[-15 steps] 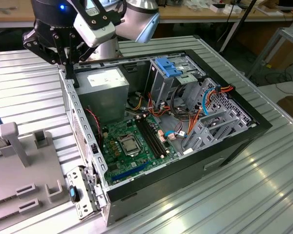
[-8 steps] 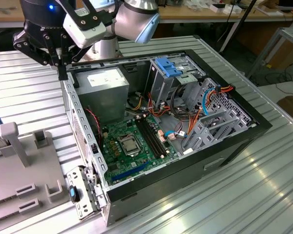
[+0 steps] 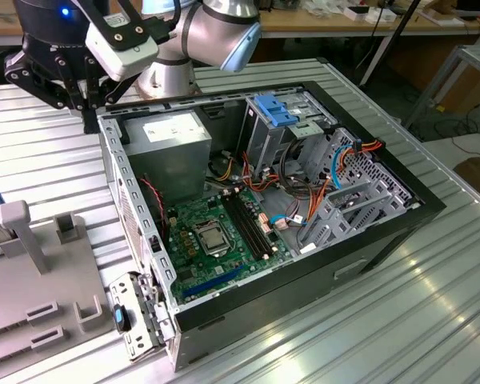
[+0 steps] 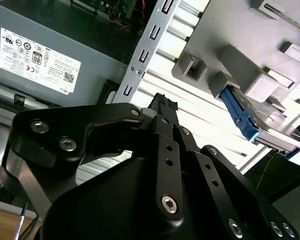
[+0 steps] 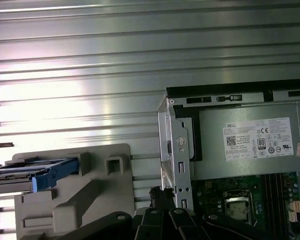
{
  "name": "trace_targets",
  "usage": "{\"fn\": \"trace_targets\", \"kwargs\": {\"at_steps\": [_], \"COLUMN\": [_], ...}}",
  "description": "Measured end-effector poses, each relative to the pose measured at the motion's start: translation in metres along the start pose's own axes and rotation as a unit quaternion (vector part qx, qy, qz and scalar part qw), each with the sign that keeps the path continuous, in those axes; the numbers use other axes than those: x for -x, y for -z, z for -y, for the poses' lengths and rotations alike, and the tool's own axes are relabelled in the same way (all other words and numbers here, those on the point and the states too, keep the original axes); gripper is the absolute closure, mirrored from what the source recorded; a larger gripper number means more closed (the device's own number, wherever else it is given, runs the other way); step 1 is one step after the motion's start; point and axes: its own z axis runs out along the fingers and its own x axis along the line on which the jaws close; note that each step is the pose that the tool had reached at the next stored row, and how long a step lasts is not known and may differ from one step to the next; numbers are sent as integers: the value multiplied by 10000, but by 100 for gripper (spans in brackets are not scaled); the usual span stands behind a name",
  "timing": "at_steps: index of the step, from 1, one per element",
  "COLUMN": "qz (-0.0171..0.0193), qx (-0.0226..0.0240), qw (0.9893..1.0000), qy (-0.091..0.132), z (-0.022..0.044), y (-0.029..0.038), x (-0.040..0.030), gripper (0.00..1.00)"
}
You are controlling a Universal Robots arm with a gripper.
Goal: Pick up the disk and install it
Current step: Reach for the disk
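gripper (image 4: 162,102) being poised pressed together, empty, beside computer case (image 3: 304,272) corner | disk (image 5: 35,172) being held by grey stand (image 5: 90,195) | ribbed metal table (image 5: 90,50)

Blue-framed disk (image 5: 35,172) on edge in grey stand (image 5: 90,200).

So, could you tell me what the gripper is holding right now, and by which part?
Nothing: the gripper is empty, and the disk sits in its grey stand, apart.
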Motion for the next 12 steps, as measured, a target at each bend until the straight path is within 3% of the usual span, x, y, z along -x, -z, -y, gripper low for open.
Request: {"fn": "trace_targets", "kwargs": {"at_steps": [12], "qz": [0], "qx": [0], "qw": [10000], "qy": [0], "z": [14], "y": [5], "x": [-189], "gripper": [89]}}
